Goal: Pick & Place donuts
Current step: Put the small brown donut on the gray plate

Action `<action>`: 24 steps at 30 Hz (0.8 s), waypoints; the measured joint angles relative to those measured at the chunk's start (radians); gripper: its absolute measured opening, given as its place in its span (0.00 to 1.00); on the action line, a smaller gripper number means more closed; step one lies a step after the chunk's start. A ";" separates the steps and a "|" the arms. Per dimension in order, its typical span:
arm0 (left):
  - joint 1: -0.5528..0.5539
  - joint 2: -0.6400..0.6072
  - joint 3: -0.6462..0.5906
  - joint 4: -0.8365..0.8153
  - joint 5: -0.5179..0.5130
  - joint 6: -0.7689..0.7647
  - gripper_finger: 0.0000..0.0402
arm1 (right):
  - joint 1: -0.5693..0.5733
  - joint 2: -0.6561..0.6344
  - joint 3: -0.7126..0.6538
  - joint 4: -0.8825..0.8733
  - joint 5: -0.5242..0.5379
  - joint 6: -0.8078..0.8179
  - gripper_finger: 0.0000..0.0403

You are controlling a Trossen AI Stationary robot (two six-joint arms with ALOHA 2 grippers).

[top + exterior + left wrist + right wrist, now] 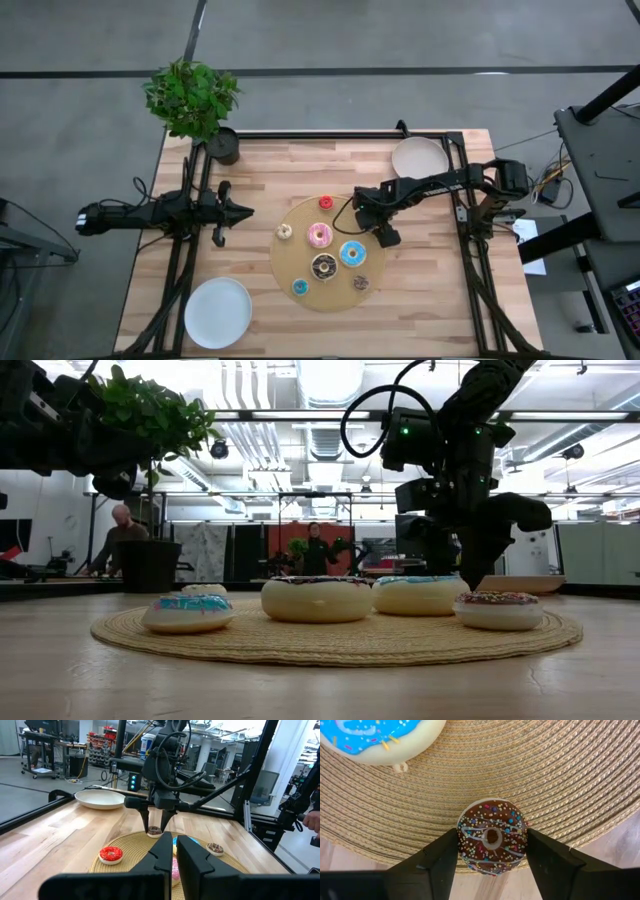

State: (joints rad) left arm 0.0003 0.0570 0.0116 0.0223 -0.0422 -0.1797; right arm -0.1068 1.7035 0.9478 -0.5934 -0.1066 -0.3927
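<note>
A small ring-shaped chocolate donut (491,837) with coloured sprinkles is gripped between the flat dark fingers (437,857) of the right gripper (492,865), at the edge of the round woven mat (560,780). The left gripper (222,212) is closed, beside the mat.
</note>
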 joint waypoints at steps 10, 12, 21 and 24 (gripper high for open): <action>0.000 0.000 0.000 0.000 0.000 0.000 0.00 | -0.002 -0.035 0.039 -0.047 0.001 0.000 0.52; 0.000 0.000 0.000 0.000 0.000 0.000 0.00 | -0.003 -0.046 0.053 -0.060 0.001 0.000 0.52; 0.000 0.000 0.000 0.000 0.000 0.000 0.00 | -0.019 -0.093 0.115 -0.091 0.003 0.000 0.52; 0.000 0.000 0.000 0.000 0.000 0.000 0.00 | -0.030 -0.110 0.133 -0.091 0.004 0.000 0.52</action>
State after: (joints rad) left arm 0.0005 0.0570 0.0116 0.0221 -0.0422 -0.1796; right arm -0.1368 1.5935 1.0808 -0.6842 -0.1026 -0.3923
